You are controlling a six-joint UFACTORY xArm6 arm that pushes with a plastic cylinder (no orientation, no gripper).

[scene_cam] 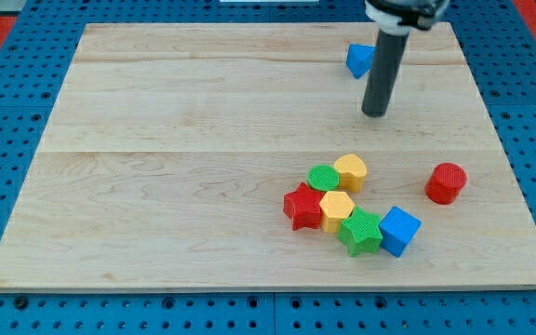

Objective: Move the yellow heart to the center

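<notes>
The yellow heart (pixel 350 171) lies right of the board's middle, at the top of a tight cluster and touching a green round block (pixel 323 178). My tip (pixel 375 113) is down on the board above the heart and slightly to its right, clearly apart from it. The rod runs up from the tip to the view's top edge.
The cluster also holds a red star (pixel 302 206), a yellow pentagon-like block (pixel 337 210), a green star (pixel 361 232) and a blue cube (pixel 398 230). A red cylinder (pixel 446 182) stands alone at the right. A blue triangle (pixel 359 60) lies just left of the rod. The wooden board (pixel 156 167) sits on a blue pegboard.
</notes>
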